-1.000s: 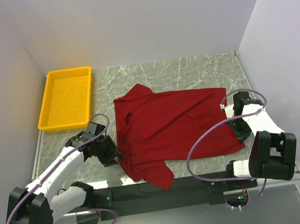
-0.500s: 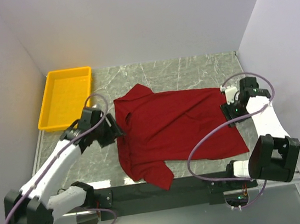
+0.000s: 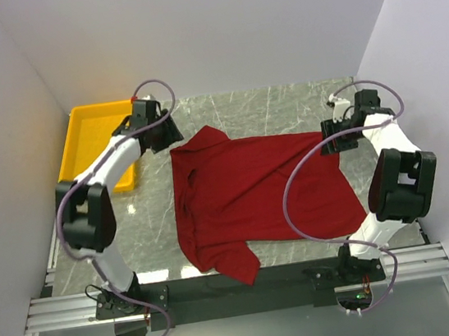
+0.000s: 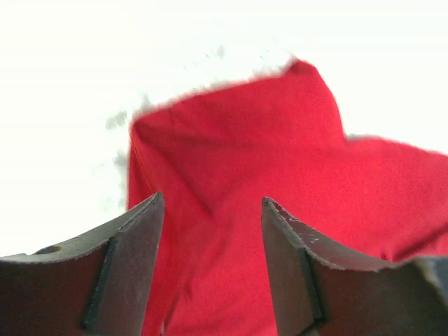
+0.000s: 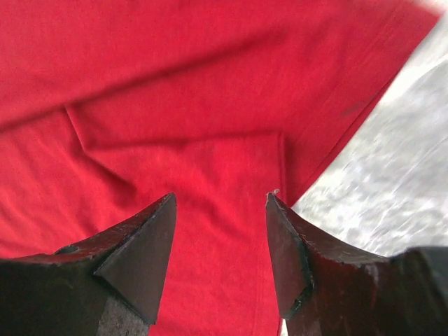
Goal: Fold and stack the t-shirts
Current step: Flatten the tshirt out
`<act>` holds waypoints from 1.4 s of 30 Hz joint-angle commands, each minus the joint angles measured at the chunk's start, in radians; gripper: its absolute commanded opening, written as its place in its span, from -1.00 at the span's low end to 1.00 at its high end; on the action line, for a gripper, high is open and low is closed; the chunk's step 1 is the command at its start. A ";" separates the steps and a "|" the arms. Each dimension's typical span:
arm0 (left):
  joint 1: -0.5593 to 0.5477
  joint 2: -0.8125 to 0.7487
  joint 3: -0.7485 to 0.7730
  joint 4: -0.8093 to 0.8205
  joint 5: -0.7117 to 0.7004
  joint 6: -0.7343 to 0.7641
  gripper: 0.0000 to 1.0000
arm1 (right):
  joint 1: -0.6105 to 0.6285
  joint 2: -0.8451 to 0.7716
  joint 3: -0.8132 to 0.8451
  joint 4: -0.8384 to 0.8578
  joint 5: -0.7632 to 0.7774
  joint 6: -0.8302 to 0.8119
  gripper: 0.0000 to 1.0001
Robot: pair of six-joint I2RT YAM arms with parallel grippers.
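Top external view: the dark red t-shirt [image 3: 253, 197] is lying spread out on the grey marbled table [image 3: 282, 102], just right of the yellow tray [image 3: 93, 144] and not touching it, with a strip of bare table between them. One sleeve pokes out at the shirt corner nearest the tray, and the other one sticks out at the near edge, further from the tray, looking a bit rumpled. The left claw [image 3: 175, 133] sits right beside the tray's far right corner, with its arm crossing over the tray's right side. It points at that first sleeve. The left wrist cam shows the left claw [image 4: 211, 199] with its fingers [image 4: 133, 238] spread apart and nothing between them, just the red sleeve [image 4: 280, 161] further out, so it's open and not holding anything. The right claw [image 3: 330, 137] is well away from the tray, across the whole shirt, over the far corner on that side. On the right wrist cam its fingers [image 5: 140, 245] are also spread, with the claw [image 5: 220, 196] hovering above the cloth [image 5: 175, 84] near its edge and a bit of table [image 5: 392, 175] showing beside it. Nothing is pinched there either. It's all a bit blurry, though.
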 commanded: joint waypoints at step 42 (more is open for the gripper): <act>0.008 0.319 0.238 0.063 0.145 1.013 0.09 | -0.005 0.193 0.266 -0.030 -0.057 0.011 0.23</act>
